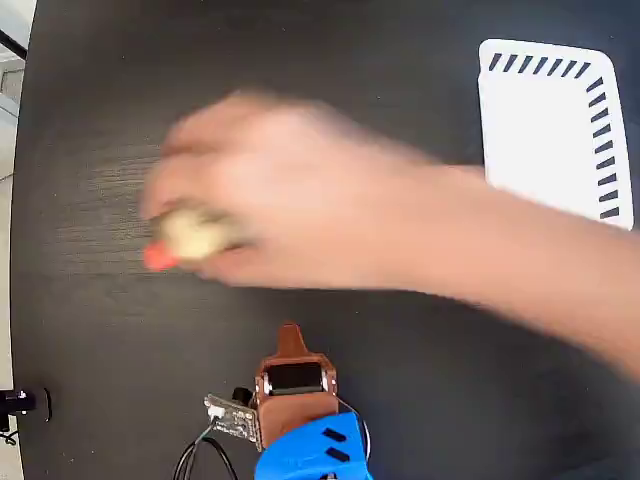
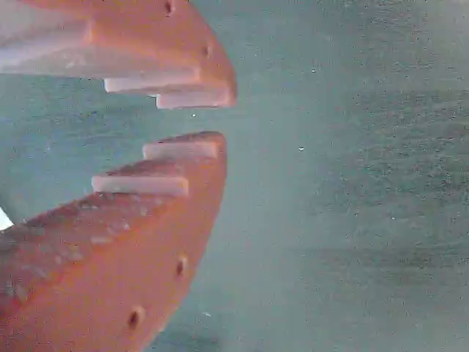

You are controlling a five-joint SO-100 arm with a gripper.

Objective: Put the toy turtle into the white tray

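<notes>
**Turtle Not Yet Picked Up; Person's Hand in the Scene**

Nothing of the task done so far, judging from the layout. Toy turtle (image 1: pixel 190 238) low on the dark table (image 1: pixel 100 330), left of centre in the fixed view, under the blurred fingers of a person's hand (image 1: pixel 270 190) reaching in from the right; touching or just above the surface, impossible to tell through the blur. White tray (image 1: pixel 545 125) well apart at the upper right, nothing seen in it. Gripper (image 1: pixel 290 335) parked at the bottom centre, below the turtle and clear of it, grasping nothing.

Left to do: the whole approach, the grasp, the carry across to the tray, the release.

Seen only in the fixed view: turtle, tray, hand, the blue and orange arm. Seen only in the wrist view: the gripper (image 2: pixel 205 117) close up, orange toothed jaws slightly parted with a narrow gap at the tips, nothing between them, only bare tabletop beyond.
</notes>
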